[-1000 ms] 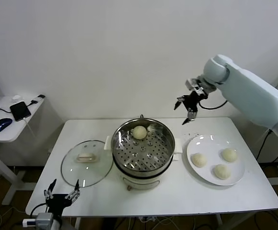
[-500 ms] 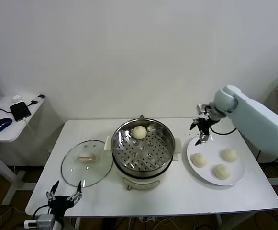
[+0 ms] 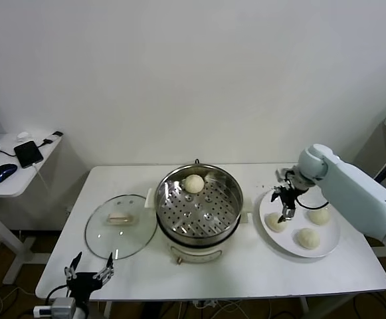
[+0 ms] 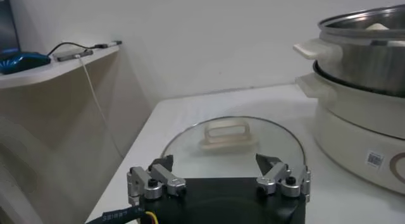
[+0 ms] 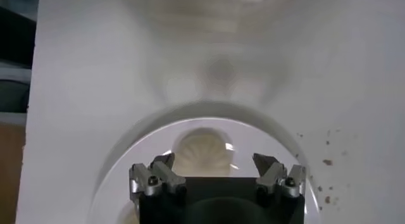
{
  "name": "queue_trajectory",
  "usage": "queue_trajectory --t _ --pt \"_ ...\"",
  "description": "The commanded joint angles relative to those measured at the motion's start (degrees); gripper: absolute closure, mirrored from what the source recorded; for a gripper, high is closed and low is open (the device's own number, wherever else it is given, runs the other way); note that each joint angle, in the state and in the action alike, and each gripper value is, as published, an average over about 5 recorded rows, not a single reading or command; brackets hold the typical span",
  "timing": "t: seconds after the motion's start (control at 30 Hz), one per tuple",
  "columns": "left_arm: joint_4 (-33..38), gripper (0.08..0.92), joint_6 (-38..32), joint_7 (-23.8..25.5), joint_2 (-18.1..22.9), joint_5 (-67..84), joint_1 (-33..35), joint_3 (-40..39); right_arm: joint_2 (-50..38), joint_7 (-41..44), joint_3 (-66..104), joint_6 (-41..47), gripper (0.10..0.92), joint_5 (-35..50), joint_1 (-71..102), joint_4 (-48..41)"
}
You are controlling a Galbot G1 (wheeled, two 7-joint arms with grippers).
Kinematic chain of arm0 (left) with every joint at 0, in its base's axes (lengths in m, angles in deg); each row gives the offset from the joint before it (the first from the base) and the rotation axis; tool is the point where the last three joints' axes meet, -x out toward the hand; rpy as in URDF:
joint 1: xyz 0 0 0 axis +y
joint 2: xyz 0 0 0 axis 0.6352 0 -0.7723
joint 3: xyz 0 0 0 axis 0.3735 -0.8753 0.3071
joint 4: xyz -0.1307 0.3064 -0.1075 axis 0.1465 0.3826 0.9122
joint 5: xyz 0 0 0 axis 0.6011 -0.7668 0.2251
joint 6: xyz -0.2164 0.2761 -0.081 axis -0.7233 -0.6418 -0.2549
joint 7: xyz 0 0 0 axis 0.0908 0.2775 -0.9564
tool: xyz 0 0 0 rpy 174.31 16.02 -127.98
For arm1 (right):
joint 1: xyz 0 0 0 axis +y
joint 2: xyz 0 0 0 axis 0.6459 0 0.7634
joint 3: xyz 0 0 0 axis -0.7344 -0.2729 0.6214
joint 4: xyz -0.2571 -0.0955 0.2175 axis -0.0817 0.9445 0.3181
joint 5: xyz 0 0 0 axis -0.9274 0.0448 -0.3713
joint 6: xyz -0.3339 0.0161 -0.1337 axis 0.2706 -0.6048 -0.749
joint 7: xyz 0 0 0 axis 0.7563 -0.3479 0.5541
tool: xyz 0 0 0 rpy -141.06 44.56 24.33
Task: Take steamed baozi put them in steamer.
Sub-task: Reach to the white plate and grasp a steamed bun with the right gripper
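Head view: right gripper above plated baozi

Right gripper (image 3: pixel 285 205), fingers spread, hung right of centre directly over the nearest baozi (image 3: pixel 276 222) on the white plate (image 3: pixel 327 250). Two more buns (image 3: pixel 319 214) lay further right. One baozi (image 3: pixel 193 183) sat in the steamer (image 3: pixel 198 210) at centre. Right wrist view alone showed that bun (image 5: pixel 201 152) between the parted fingers. Left gripper (image 3: pixel 86 271), likewise spread, parked at lower left near the glass lid (image 4: pixel 233 140).

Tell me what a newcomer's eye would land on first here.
First, the right end effector, open, poised over the nearest of three steamed baozi on the white plate at the table's right. Next, the shiny steamer at centre, one bun already on its tray, glass lid lying to its left. The left end effector waits open near the table's front edge.
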Motion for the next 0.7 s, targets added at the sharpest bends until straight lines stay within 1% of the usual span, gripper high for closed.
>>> queue_trajectory --t 0.03,0.7 --pt "-0.03 0.177 -0.06 -0.02 0.04 0.02 0.06 -0.02 0.11 -0.03 2.01 -0.09 0.203 -2.35 3.07 -0.43" --pt "-0.5 0.177 -0.11 -0.04 0.04 -0.15 0.02 -0.01 1.8 -2.24 3.43 -1.69 0.203 -5.0 4.05 -3.09"
